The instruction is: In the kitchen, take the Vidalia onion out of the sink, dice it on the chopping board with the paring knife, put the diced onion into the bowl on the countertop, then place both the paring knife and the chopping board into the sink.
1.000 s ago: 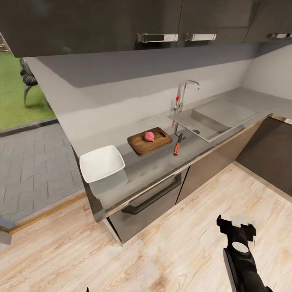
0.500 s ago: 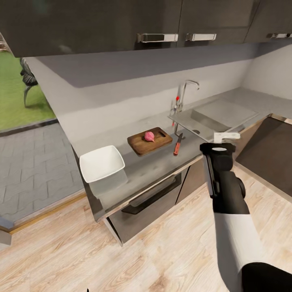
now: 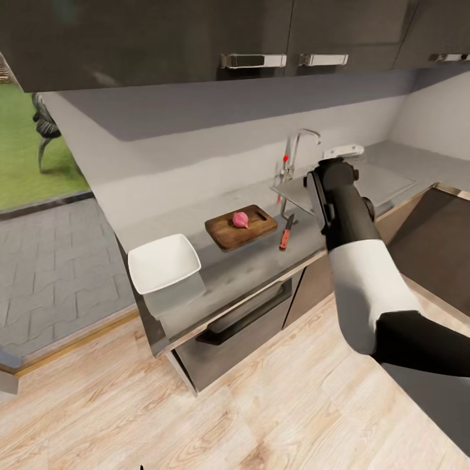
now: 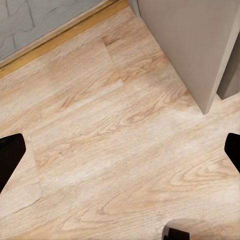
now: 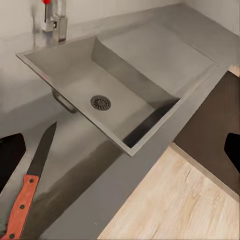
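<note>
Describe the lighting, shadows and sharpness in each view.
Head view: even, soft light; the dark wall cabinets shade the upper wall; edges slightly soft. Right wrist view: the stainless-steel sink basin is matte, without glare, its near wall in shadow; the red-handled paring knife is sharp. Left wrist view: flat light on the wooden floor.

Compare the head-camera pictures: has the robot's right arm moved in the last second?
Yes. Its right gripper has risen from low over the floor to beside the tap, above the sink. The cabinets and counter stay put.
</note>
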{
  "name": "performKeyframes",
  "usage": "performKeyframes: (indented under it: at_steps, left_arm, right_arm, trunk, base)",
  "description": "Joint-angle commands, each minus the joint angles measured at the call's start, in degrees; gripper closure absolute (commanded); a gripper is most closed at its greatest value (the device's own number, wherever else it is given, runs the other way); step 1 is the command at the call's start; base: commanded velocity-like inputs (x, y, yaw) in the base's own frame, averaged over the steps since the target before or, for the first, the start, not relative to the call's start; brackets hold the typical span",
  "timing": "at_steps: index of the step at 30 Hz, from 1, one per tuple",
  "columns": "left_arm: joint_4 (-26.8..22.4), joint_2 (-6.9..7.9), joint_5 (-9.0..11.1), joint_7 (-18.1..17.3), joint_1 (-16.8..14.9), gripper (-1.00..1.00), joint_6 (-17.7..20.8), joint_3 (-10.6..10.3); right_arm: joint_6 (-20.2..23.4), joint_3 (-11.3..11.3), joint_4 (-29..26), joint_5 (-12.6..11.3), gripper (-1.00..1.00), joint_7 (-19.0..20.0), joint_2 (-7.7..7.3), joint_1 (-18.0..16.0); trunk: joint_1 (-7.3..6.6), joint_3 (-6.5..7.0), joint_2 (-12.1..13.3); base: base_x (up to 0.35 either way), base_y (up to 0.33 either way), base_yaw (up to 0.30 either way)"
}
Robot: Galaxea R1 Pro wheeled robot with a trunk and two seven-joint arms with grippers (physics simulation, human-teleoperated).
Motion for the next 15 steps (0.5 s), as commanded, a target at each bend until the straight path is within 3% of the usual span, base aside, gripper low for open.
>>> performKeyframes:
  at_steps: [1,5,13,15]
  left_arm:
    - [0.22,-0.04,0.42,0.10,-0.09,-1.00,-0.32,-0.49]
    - [0.22,-0.06,0.42,0.10,-0.09,-1.00,-0.32,-0.49]
    - [0.22,-0.06,0.42,0.10,-0.09,-1.00,-0.23,-0.49]
    - [0.22,-0.06,0.42,0.10,-0.09,-1.00,-0.23,-0.49]
  right_arm:
    - [0.20,-0.01,0.73,-0.02,-1.00,-0.08,0.10,-0.46]
    - [-0.23,-0.03,4.12,-1.42,-1.00,-0.06,0.76,-1.50]
    - [-5.25,-0.33,7.90,-8.99,-1.00,-0.08,1.05,-1.92]
    - [-5.46,-0.48,8.01,-9.56,-1.00,-0.02,1.12,-1.86]
  trunk:
    - [0.02,-0.08,-0.08]
    - [0.02,-0.08,-0.08]
    - [0.02,-0.08,-0.08]
    - [0.02,-0.08,-0.08]
  base:
    - [0.000,0.000,0.000]
    - [0.000,0.000,0.000]
    - [0.000,0.000,0.000]
    - [0.000,0.000,0.000]
